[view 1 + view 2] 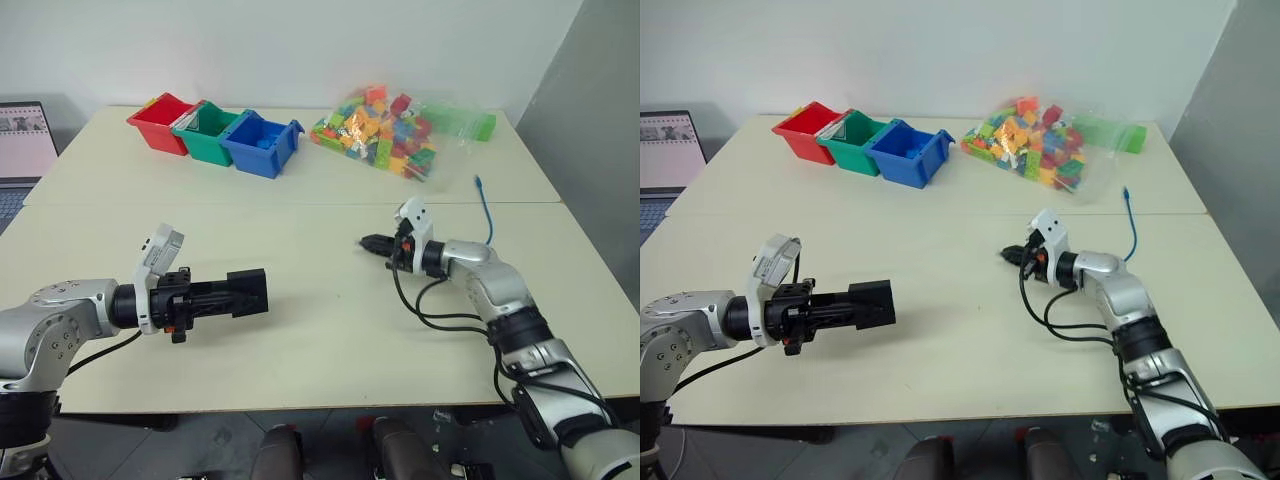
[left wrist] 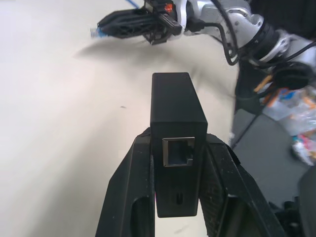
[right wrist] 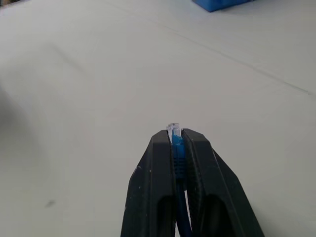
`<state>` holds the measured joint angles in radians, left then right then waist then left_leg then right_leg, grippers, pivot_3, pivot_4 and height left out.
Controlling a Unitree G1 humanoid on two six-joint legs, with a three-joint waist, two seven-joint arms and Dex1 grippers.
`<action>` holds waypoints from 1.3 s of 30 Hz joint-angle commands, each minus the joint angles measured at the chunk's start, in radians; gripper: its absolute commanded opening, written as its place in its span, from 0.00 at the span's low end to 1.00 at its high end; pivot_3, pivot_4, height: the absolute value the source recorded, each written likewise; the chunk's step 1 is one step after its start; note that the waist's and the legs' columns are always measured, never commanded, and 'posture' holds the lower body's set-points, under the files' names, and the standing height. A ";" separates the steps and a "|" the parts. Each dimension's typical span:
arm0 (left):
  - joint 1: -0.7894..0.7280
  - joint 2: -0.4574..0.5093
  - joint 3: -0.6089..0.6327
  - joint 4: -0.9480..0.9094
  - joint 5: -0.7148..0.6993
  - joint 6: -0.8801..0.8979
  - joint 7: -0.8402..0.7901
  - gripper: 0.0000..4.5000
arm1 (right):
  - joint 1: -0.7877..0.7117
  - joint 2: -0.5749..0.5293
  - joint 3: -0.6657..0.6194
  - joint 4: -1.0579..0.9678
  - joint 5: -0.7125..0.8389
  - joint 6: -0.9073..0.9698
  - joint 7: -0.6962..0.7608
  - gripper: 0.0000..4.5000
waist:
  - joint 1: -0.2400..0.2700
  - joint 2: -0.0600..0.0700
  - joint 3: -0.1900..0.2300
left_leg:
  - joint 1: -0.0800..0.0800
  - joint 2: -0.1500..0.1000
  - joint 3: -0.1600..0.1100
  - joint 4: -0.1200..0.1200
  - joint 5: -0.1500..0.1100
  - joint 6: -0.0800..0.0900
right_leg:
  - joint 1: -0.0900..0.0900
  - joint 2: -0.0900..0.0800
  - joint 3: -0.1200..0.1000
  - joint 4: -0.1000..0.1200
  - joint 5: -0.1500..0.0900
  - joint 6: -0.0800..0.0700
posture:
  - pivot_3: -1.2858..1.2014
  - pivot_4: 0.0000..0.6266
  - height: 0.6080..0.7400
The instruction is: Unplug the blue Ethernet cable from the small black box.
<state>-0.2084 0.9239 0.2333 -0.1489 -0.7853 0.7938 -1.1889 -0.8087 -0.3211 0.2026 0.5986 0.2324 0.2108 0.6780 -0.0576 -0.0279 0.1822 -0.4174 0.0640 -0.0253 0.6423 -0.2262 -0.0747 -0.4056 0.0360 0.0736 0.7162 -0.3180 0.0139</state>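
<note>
The left gripper (image 1: 250,291) was clamped on the small black box (image 2: 177,123), held above the worktop (image 1: 300,330); its port faced the wrist camera, empty. Well apart, the right gripper (image 1: 366,243) pinched the clear plug of the blue Ethernet cable (image 3: 177,148), whose far end (image 1: 483,205) rose behind the arm. Red (image 1: 160,122), green (image 1: 205,132) and blue bins (image 1: 262,143) stood beside a bag of bricks (image 1: 385,130).
</note>
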 commanded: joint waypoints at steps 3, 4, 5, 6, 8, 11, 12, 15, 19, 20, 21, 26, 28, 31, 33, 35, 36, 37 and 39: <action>-0.010 -0.076 0.028 -0.033 0.048 -0.093 0.106 0.17 | -0.098 0.043 -0.028 0.284 -0.155 -0.258 -0.188 0.00 | 0.001 0.000 0.000 | 0.000 0.000 0.000 0.000 0.000 0.000 | 0.000 0.000 0.000 0.000 0.002 -0.003 | 0.52 0.24 1.00; -0.009 -0.085 0.026 -0.037 0.056 -0.106 0.115 0.17 | -0.104 0.048 -0.030 0.313 -0.168 -0.272 -0.195 0.00 | 0.001 0.000 0.000 | 0.000 0.000 0.000 0.000 0.000 0.000 | 0.000 0.000 0.000 0.000 0.002 -0.004 | 0.52 0.24 1.00; -0.008 -0.091 0.024 -0.041 0.059 -0.114 0.119 0.17 | -0.109 0.052 -0.033 0.335 -0.177 -0.286 -0.199 0.00 | 0.001 0.000 0.000 | -0.001 0.000 0.000 0.000 0.000 0.000 | 0.000 -0.001 0.000 0.000 0.002 -0.004 | 0.52 0.24 1.00; -0.008 -0.097 0.021 -0.044 0.068 -0.126 0.128 0.17 | -0.112 0.056 -0.041 0.351 -0.177 -0.285 -0.198 0.00 | 0.001 0.000 0.000 | -0.001 0.000 0.000 0.000 0.000 0.000 | 0.000 -0.001 0.000 0.000 0.002 -0.004 | 0.52 0.24 1.00; -0.010 -0.107 0.015 -0.044 0.079 -0.141 0.139 0.17 | -0.113 0.061 -0.057 0.365 -0.173 -0.291 -0.182 0.08 | 0.001 0.000 0.000 | 0.000 -0.001 0.001 -0.001 0.000 0.000 | 0.000 -0.001 0.000 0.000 0.002 -0.004 | 0.52 0.24 1.00; -0.018 -0.128 0.008 -0.034 0.102 -0.170 0.164 0.17 | -0.106 0.058 -0.077 0.343 -0.166 -0.291 -0.151 0.25 | 0.001 0.000 0.000 | 0.000 -0.001 0.000 -0.001 0.000 0.000 | 0.001 -0.002 0.000 0.000 0.002 -0.004 | 0.52 0.24 1.00; -0.023 -0.140 0.006 -0.026 0.120 -0.188 0.186 0.17 | -0.100 0.054 -0.083 0.312 -0.154 -0.275 -0.122 0.30 | 0.001 0.000 0.000 | 0.000 -0.001 0.000 -0.001 0.000 0.000 | 0.001 -0.002 0.000 0.001 0.002 -0.004 | 0.52 0.24 1.00; -0.048 -0.189 0.008 0.010 0.178 -0.246 0.264 0.17 | -0.051 0.017 -0.096 0.122 -0.108 -0.216 -0.007 0.40 | 0.002 0.000 0.000 | 0.000 -0.001 0.000 0.000 0.000 0.000 | 0.001 -0.002 0.000 0.001 0.002 -0.004 | 0.52 0.24 1.00; -0.111 -0.262 0.028 0.130 0.313 -0.412 0.425 0.17 | 0.021 -0.024 -0.088 -0.173 -0.055 -0.095 0.082 0.40 | 0.007 0.000 0.000 | -0.001 -0.001 0.000 0.000 0.000 0.000 | 0.001 -0.002 -0.001 0.001 0.002 -0.004 | 0.52 0.24 1.00; -0.126 -0.277 0.031 0.170 0.355 -0.472 0.462 0.17 | 0.039 -0.032 -0.081 -0.253 -0.039 -0.054 0.105 0.40 | 0.010 0.001 0.000 | -0.001 -0.001 -0.001 0.000 0.000 0.000 | 0.001 -0.002 -0.001 0.001 0.002 -0.004 | 0.52 0.24 1.00; -0.135 -0.286 0.033 0.195 0.379 -0.511 0.481 0.17 | 0.052 -0.037 -0.077 -0.305 -0.029 -0.023 0.117 0.40 | 0.010 0.000 0.000 | -0.001 -0.001 -0.001 0.000 0.000 0.000 | 0.001 -0.002 -0.001 0.001 0.002 -0.004 | 0.52 0.24 1.00; -0.184 -0.337 0.036 0.404 0.458 -0.688 0.548 0.17 | 0.092 -0.028 -0.034 -0.604 0.023 0.187 0.121 0.40 | 0.009 0.000 0.000 | 0.000 0.000 -0.001 0.000 0.000 0.000 | 0.001 -0.002 -0.001 0.001 0.002 -0.003 | 0.52 0.24 1.00; -0.198 -0.342 0.010 0.519 0.518 -0.786 0.562 0.17 | 0.094 -0.013 -0.012 -0.673 0.022 0.251 0.101 0.40 | 0.007 0.000 0.000 | 0.000 0.000 -0.001 0.000 0.000 0.000 | 0.001 -0.002 -0.001 0.001 0.002 -0.003 | 0.52 0.24 1.00; -0.235 -0.357 0.002 0.666 0.560 -0.861 0.593 0.17 | 0.109 -0.011 0.013 -0.721 0.025 0.304 0.104 0.40 | 0.012 0.000 0.000 | 0.000 -0.001 -0.001 0.000 0.000 0.000 | 0.001 -0.002 -0.002 0.001 0.002 -0.003 | 0.52 0.24 1.00; -0.255 -0.370 0.003 0.748 0.573 -0.904 0.604 0.17 | 0.124 -0.018 0.038 -0.733 0.012 0.307 0.110 0.40 | 0.018 -0.001 -0.001 | -0.001 -0.001 -0.001 0.001 0.000 0.000 | 0.001 -0.002 -0.002 0.001 0.002 -0.003 | 0.52 0.24 1.00; -0.261 -0.379 0.005 0.789 0.575 -0.928 0.602 0.17 | 0.132 -0.025 0.049 -0.743 0.007 0.312 0.114 0.40 | 0.024 -0.001 -0.001 | -0.002 -0.001 -0.001 0.001 0.000 0.000 | 0.001 -0.002 -0.002 0.000 0.002 -0.003 | 0.52 0.24 1.00; -0.261 -0.381 0.006 0.801 0.576 -0.935 0.603 0.17 | 0.133 -0.026 0.050 -0.746 0.009 0.316 0.114 0.40 | 0.025 -0.001 -0.001 | -0.002 -0.001 -0.001 0.001 0.000 0.000 | 0.001 -0.002 -0.002 0.000 0.002 -0.003 | 0.52 0.24 1.00; -0.256 -0.383 0.010 0.806 0.569 -0.936 0.598 0.25 | 0.134 -0.029 0.052 -0.752 0.014 0.323 0.116 0.40 | 0.025 -0.001 -0.001 | -0.002 -0.002 -0.001 0.001 0.000 0.000 | 0.001 -0.002 -0.002 0.001 0.003 -0.003 | 0.52 0.24 1.00; -0.248 -0.384 0.016 0.809 0.561 -0.940 0.596 0.36 | 0.136 -0.034 0.054 -0.761 0.019 0.333 0.119 0.40 | 0.025 -0.001 -0.001 | -0.002 -0.001 -0.001 0.001 0.000 0.000 | 0.001 -0.002 -0.002 0.001 0.003 -0.003 | 0.52 0.24 1.00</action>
<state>-0.4586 0.5434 0.2316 0.6609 -0.2190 -0.1232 -0.5985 -0.6743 -0.3474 0.2649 -0.1153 0.2453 0.5367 0.7887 -0.0324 -0.0288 0.1816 -0.4191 0.0626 -0.0263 0.6437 -0.2261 -0.0749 -0.4048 0.0340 0.0714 0.7170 -0.3155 0.0109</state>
